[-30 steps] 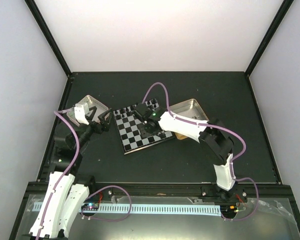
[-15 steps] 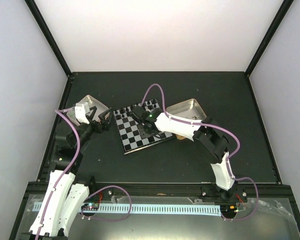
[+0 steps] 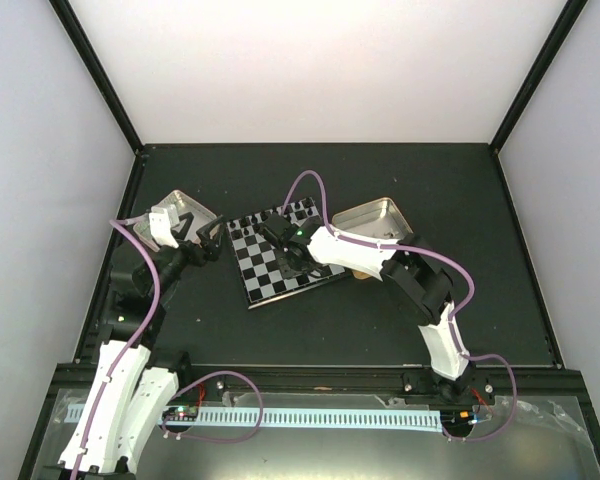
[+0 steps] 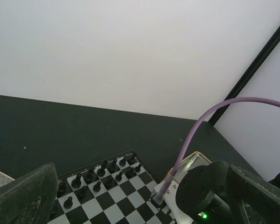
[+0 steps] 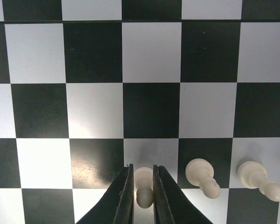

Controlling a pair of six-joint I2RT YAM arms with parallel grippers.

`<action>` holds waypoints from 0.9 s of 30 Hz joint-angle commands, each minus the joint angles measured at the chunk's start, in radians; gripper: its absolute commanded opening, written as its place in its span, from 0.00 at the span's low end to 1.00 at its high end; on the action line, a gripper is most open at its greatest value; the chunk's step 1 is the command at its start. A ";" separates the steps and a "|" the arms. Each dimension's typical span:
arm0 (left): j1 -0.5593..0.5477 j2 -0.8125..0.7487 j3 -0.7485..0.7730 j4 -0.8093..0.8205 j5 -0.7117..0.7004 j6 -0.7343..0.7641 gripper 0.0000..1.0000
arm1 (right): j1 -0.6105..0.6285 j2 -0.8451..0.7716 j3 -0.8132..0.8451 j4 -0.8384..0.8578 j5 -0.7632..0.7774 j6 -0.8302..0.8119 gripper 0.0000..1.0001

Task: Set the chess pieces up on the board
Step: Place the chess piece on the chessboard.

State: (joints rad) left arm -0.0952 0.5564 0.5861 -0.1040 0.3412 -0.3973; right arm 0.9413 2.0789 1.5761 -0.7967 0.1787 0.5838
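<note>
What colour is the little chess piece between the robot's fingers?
The piece is white; the right wrist view shows it best.

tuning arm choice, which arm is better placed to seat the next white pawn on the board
Right. The right gripper sits over the board, fingers closed on a white pawn. The left gripper hangs open off the board's edge.

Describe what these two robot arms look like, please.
The left arm and right arm have white shells over black joints, each trailed by a purple cable. A green light glows on the right arm. The left gripper and right gripper have two dark, tapering fingers.
</note>
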 commanded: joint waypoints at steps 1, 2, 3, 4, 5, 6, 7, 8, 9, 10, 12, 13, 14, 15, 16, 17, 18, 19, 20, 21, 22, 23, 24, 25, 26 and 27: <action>-0.004 -0.008 -0.005 0.025 -0.009 -0.007 0.99 | 0.001 -0.005 0.030 0.022 -0.002 0.011 0.13; -0.004 -0.008 -0.005 0.026 -0.009 -0.008 0.99 | 0.002 -0.005 0.034 0.021 0.003 0.011 0.12; -0.004 -0.009 -0.004 0.026 -0.008 -0.008 0.99 | 0.002 -0.004 0.038 0.021 0.011 0.011 0.12; -0.004 -0.009 -0.003 0.025 -0.008 -0.007 0.99 | 0.002 0.001 0.041 0.015 0.016 0.011 0.12; -0.004 -0.010 -0.002 0.024 -0.008 -0.008 0.99 | 0.001 0.006 0.045 0.012 0.018 0.012 0.12; -0.004 -0.012 -0.002 0.022 -0.008 -0.006 0.99 | 0.002 0.009 0.047 0.007 0.020 0.011 0.13; -0.004 -0.011 0.000 0.021 -0.008 -0.004 0.99 | 0.001 0.008 0.047 0.005 0.024 0.013 0.13; -0.004 -0.011 0.002 0.019 -0.007 -0.003 0.99 | 0.001 0.007 0.042 0.008 0.031 0.015 0.13; -0.005 -0.011 0.004 0.018 -0.007 -0.002 0.99 | 0.000 0.003 0.040 0.013 0.037 0.017 0.13; -0.006 -0.012 0.005 0.016 -0.007 0.001 0.99 | 0.001 0.002 0.040 0.017 0.037 0.017 0.13; -0.005 -0.012 0.010 0.010 -0.009 0.004 0.99 | 0.001 0.005 0.054 0.010 0.031 0.017 0.13; -0.005 -0.011 0.012 0.009 -0.010 0.007 0.99 | 0.001 0.007 0.066 -0.003 0.029 0.017 0.15; -0.005 -0.010 0.015 0.007 -0.009 0.008 0.99 | 0.001 0.006 0.074 -0.013 0.027 0.016 0.16; -0.006 -0.006 0.020 0.004 -0.009 0.011 0.99 | 0.001 -0.004 0.073 -0.013 0.025 0.017 0.18; -0.005 -0.002 0.026 0.000 -0.008 0.014 0.99 | 0.001 -0.026 0.068 -0.011 0.026 0.019 0.20; -0.005 0.003 0.030 -0.001 -0.007 0.018 0.99 | -0.001 -0.047 0.066 -0.010 0.026 0.019 0.21; -0.005 0.009 0.035 -0.003 -0.007 0.019 0.99 | -0.002 -0.069 0.065 -0.009 0.027 0.019 0.22; -0.006 0.016 0.041 -0.003 -0.005 0.022 0.99 | -0.005 -0.095 0.065 -0.007 0.032 0.018 0.23; -0.005 0.024 0.045 -0.002 -0.003 0.022 0.99 | -0.009 -0.124 0.064 -0.004 0.038 0.017 0.24; -0.006 0.035 0.048 0.001 0.004 0.022 0.99 | -0.017 -0.151 0.058 0.000 0.047 0.015 0.26; -0.005 0.044 0.051 0.005 0.009 0.020 0.99 | -0.027 -0.183 0.049 0.003 0.053 0.014 0.27; -0.006 0.053 0.054 0.007 0.015 0.018 0.99 | -0.042 -0.216 0.030 0.008 0.059 0.014 0.27; -0.005 0.059 0.060 0.009 0.017 0.008 0.99 | -0.063 -0.251 0.004 0.019 0.059 0.017 0.29; -0.005 0.064 0.070 0.003 0.021 0.002 0.99 | -0.086 -0.288 -0.036 0.034 0.053 0.020 0.30; -0.006 0.068 0.083 0.000 0.030 0.000 0.99 | -0.117 -0.325 -0.077 0.048 0.044 0.025 0.30; -0.007 0.070 0.095 0.000 0.040 0.002 0.99 | -0.150 -0.359 -0.117 0.058 0.036 0.031 0.31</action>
State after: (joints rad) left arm -0.0959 0.6155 0.6064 -0.1074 0.3454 -0.3965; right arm 0.8951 1.8637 1.5681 -0.7795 0.1925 0.5896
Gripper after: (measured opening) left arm 0.989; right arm 0.298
